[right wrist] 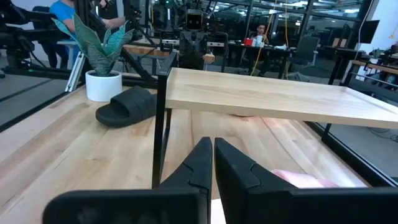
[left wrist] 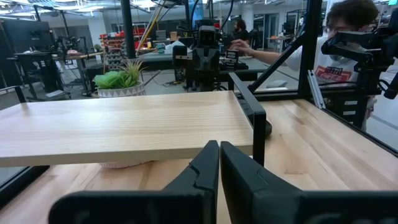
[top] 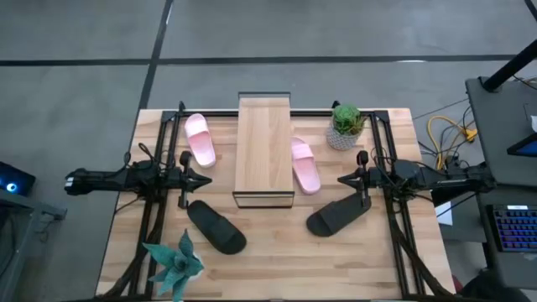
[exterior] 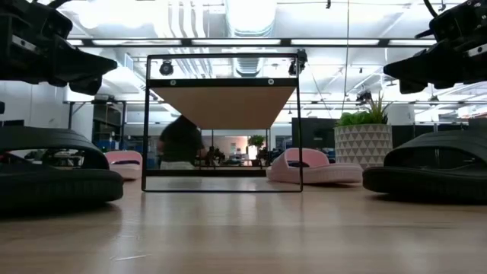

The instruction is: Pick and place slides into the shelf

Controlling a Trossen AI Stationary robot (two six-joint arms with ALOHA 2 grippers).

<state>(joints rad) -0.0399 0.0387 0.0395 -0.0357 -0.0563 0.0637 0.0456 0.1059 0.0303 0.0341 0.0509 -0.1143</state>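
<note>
The shelf stands mid-table, with a light plank top on a thin black frame. One pink slide lies to its left and the other pink slide at its right side. One black slide lies near-left and the other black slide near-right. My left gripper hovers left of the shelf, shut, pointing at it. My right gripper hovers on the right side, shut, above the right black slide's far end. In the wrist views the left gripper and the right gripper hold nothing. All the slides rest sole-down on the table.
A potted green plant stands at the far right of the table and a spiky blue-green plant at the near left corner. Black arm mounts run along both table sides. People sit and stand in the room beyond the table.
</note>
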